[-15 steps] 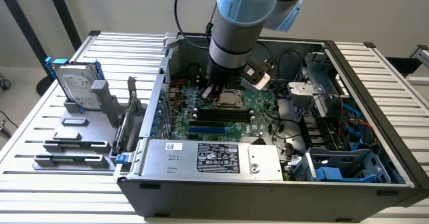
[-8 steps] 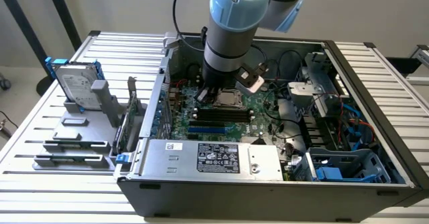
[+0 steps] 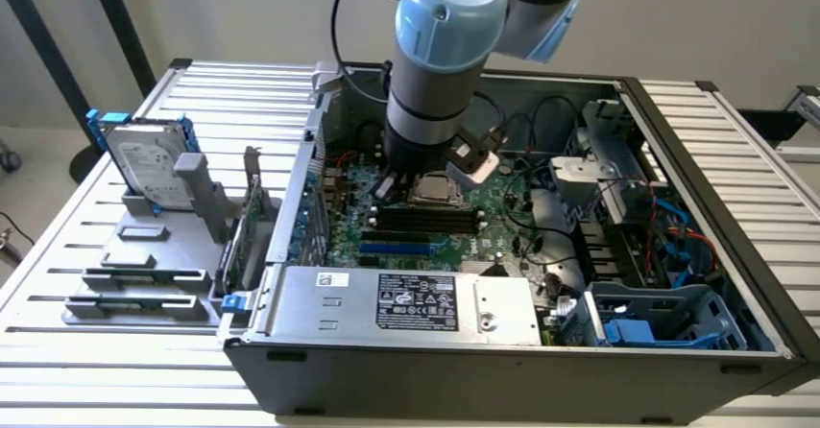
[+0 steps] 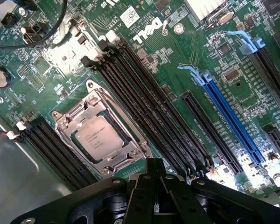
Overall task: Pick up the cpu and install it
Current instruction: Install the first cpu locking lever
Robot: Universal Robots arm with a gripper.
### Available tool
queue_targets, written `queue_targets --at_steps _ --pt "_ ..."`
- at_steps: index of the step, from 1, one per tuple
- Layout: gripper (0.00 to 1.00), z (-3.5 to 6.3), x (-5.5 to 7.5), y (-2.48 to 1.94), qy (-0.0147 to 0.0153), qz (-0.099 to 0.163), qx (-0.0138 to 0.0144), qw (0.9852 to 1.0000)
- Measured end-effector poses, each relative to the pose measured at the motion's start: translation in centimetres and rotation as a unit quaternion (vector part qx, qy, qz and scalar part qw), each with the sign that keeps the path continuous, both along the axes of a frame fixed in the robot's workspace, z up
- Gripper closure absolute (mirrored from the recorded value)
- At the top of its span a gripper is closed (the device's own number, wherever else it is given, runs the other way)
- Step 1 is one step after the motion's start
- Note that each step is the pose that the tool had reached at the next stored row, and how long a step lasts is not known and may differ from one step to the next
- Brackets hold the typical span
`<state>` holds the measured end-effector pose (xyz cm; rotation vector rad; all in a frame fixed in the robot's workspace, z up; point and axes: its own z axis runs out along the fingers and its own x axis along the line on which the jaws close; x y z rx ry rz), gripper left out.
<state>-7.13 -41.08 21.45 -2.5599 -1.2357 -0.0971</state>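
CPU (image 4: 99,139) is being seen seated in socket (image 4: 101,135) | gripper (image 4: 155,173) is being held pressed together, empty | risk: memory slots (image 4: 149,107) being clipped.

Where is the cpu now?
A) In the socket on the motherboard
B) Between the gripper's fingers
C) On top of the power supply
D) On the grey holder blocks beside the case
A: the cpu lies flat inside the metal frame of the socket on the motherboard, and the gripper is shut, holding nothing.
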Motion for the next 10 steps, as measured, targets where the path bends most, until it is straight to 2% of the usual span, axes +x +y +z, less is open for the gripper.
queue_targets --at_steps 10 --pt "0.89 -1.09 -0.36 0.38 -0.0052 0.0 -0.0001 1.0"
